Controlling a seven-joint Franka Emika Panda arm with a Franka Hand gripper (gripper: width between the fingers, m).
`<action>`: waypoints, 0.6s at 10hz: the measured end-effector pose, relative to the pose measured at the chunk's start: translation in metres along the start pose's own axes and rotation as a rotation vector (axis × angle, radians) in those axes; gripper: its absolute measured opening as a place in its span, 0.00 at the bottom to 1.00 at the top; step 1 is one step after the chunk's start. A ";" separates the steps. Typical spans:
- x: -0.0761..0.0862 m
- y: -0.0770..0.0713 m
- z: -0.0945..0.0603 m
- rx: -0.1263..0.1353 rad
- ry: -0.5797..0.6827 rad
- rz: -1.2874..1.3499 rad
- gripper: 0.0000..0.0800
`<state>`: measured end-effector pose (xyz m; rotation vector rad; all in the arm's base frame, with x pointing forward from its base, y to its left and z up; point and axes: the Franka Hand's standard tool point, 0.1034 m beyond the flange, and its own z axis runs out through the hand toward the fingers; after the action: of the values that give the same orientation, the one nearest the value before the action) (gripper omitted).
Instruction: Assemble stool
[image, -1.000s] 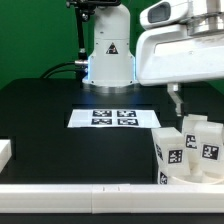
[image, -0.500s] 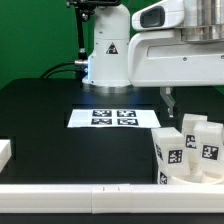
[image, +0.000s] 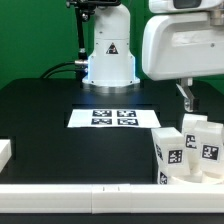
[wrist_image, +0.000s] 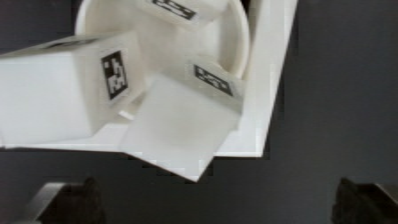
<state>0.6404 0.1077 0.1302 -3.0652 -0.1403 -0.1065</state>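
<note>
- Jaws (wrist_image: 217, 203): in the wrist view I see the two dark fingertips (wrist_image: 66, 200) set well apart, with bare black desk between them. I read them as spread wide and holding nothing.
- In the exterior view one finger (image: 186, 97) hangs below the white wrist housing, above the stool parts and clear of them; no contact that I can see.
- Stool parts (image: 187, 150): a tight cluster on the near side of the desk (image: 50, 110), at the exterior view's right. Stubby white blocks stand close together there, each with a black-and-white square tag on its face.
- The wrist view looks down on the same cluster: two legs (wrist_image: 187, 118) stand with a gap between them, and a curved white rim behind them looks like the seat disc (wrist_image: 240, 45). I cannot tell exactly which pieces touch.
- Risk, my judgement: the pieces are packed so close that a descending finger could land on a neighbour, tip it, or wedge between two blocks. A leg may also slip or twist when squeezed.
- A nudge could push pieces toward the near rail of the desk.
- The marker board (image: 113, 117) lies flat mid-desk, well apart from the cluster.
</note>
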 end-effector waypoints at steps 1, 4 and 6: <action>0.000 0.002 0.000 0.000 0.000 -0.008 0.81; 0.003 -0.002 0.006 -0.040 0.013 -0.260 0.81; 0.001 -0.013 0.013 -0.051 0.009 -0.499 0.81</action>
<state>0.6409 0.1219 0.1181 -3.0009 -0.9096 -0.1508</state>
